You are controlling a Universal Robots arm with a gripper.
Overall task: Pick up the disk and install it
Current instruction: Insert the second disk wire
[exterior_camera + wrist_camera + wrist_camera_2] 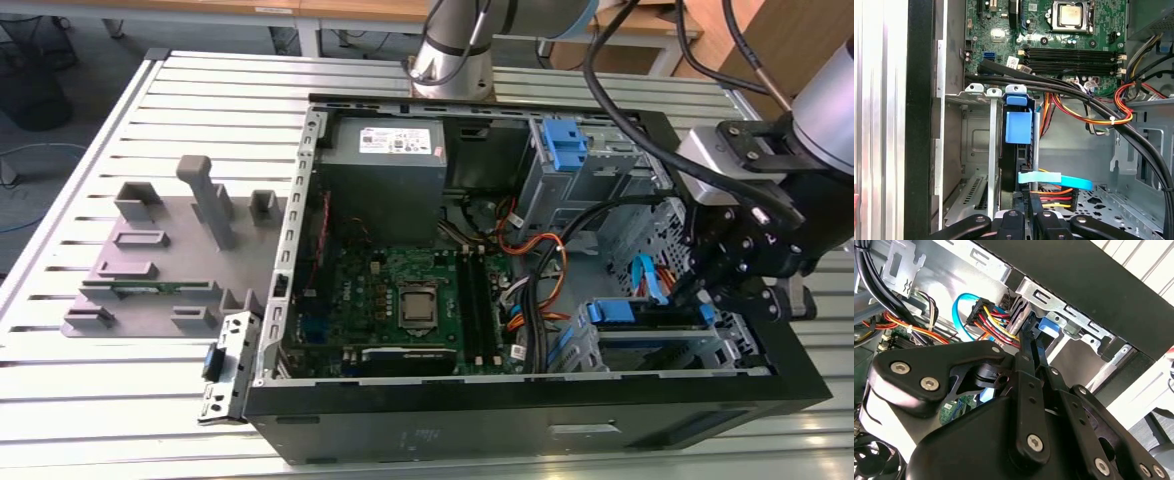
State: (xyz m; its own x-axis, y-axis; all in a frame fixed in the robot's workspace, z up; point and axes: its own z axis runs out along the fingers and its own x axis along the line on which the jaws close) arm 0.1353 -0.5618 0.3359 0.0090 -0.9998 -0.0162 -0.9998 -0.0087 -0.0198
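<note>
The disk [1015, 165] stands on edge in the drive cage [667, 345] at the case's front corner, on the exterior view's right. Its blue carrier tab [1018, 126] faces the motherboard, and the carrier's blue top edge [641, 312] shows in the exterior view. My black gripper [701, 298] reaches down into the case over that cage. In both wrist views its fingers [1029, 347] are drawn close together at the disk's grey end [1018, 315], beside the blue carrier [1047, 330]. The gripper [1028, 220] looks shut, without the disk between its fingers.
The open computer case [534, 410] lies on a slatted metal table [134, 400]. Bundled power cables [1079, 95] and a light blue data cable [1054, 179] cross close to the cage. A blue bracket [567, 145] sits in the far bay. A grey fixture [160, 250] lies on the exterior view's left.
</note>
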